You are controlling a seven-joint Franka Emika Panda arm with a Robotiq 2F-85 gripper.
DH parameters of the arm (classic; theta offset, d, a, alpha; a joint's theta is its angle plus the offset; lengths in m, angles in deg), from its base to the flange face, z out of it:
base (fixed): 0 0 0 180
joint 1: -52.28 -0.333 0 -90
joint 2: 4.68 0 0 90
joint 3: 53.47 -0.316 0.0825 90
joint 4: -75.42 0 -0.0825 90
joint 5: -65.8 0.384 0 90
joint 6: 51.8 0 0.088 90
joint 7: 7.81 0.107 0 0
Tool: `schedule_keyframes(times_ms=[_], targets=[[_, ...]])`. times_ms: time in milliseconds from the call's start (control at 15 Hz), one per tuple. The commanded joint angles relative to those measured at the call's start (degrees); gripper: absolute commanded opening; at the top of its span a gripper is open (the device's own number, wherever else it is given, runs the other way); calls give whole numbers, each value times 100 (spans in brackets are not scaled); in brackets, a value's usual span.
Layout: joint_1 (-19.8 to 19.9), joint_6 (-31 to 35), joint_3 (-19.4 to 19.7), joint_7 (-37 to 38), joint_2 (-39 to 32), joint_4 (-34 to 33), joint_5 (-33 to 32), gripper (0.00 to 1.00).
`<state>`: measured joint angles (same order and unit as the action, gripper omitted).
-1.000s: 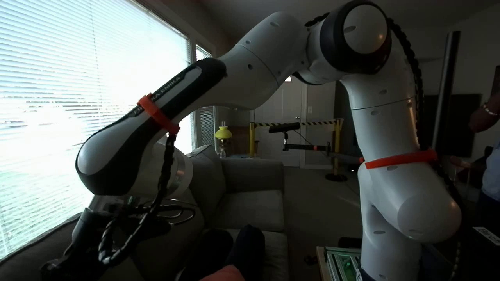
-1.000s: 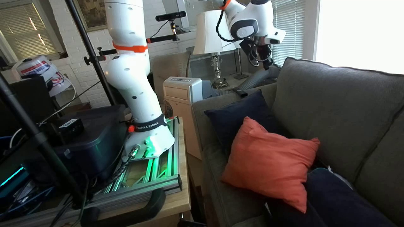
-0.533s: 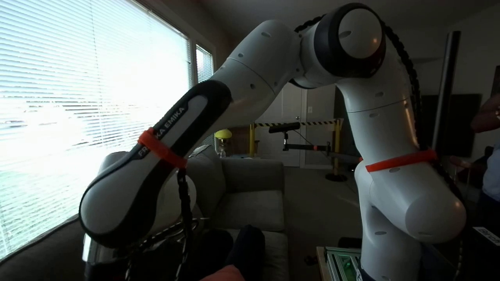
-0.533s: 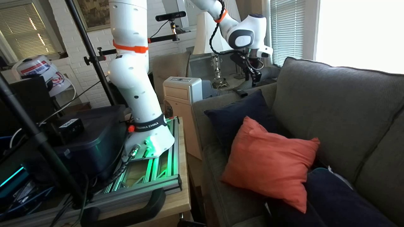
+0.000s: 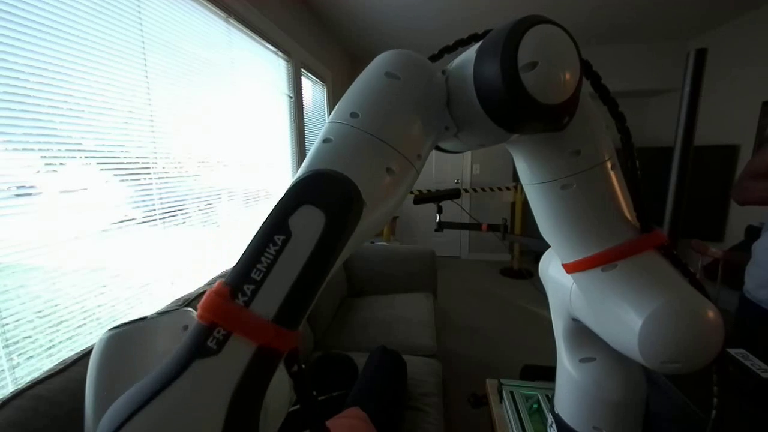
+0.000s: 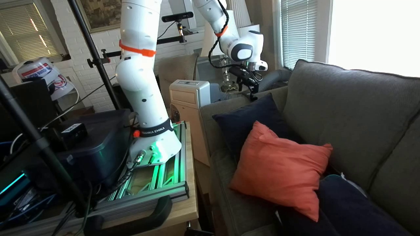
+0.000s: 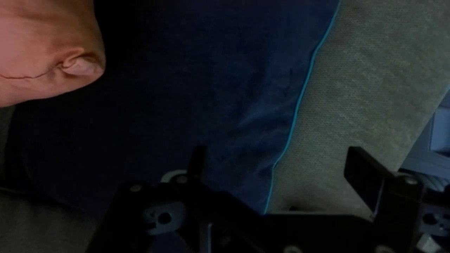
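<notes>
The black two-finger gripper (image 7: 277, 154) is released, with its fingers standing wide apart. In the wrist view, the dark navy-blue fabric pillow with thin turquoise piping (image 7: 197, 88) is below the gripper: one finger is over the pillow, the other over the grey-green woven sofa armrest (image 7: 369, 88), and the piped edge passes between them. In an exterior view, the plump orange cloth pillow (image 6: 282, 167) partly covers the navy one, whose upper corner is near the gripper; whether they touch is not clear.
</notes>
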<state>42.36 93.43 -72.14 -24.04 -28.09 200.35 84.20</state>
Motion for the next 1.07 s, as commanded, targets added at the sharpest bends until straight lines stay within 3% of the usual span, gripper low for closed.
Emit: schedule_keyframes(times_ms=[0,400,1000], targets=[[-252,273,-21,30,-318,20,-490,100],[-579,323,18,263,-748,-52,-1034,100],[-1541,257,792,2060,-1112,-235,-2145,100]])
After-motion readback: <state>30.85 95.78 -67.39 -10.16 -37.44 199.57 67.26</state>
